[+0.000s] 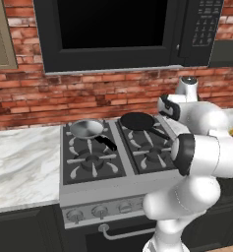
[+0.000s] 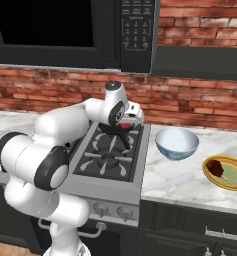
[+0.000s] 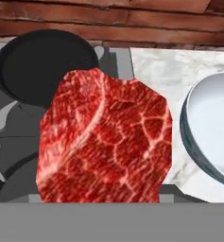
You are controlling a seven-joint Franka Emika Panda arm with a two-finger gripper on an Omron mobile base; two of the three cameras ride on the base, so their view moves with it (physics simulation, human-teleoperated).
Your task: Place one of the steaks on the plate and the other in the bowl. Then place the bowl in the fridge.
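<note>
Hanging over the right side of the stove, the gripper has the red steak right in front of it. Its jaws stand wide, and the meat seems to sit between them, but I cannot see the tips, so I cannot be sure how firm the hold is.

The black pan sits on the back burner, at about 10 o'clock from the steak in the hand view. The bowl waits on the counter just beside the stove, at about 3 o'clock from the steak. It looks bare inside. The brown drumstick already lies on the plate, farther along at 3 o'clock.

Here is what could go wrong. The steak is floppy and big, so a loose hold could let it slip and land on the burners. If the arm stops short, the meat could catch the bowl's rim and flop onto the counter. A low swing could also bump the bowl and push it toward the plate.
</note>
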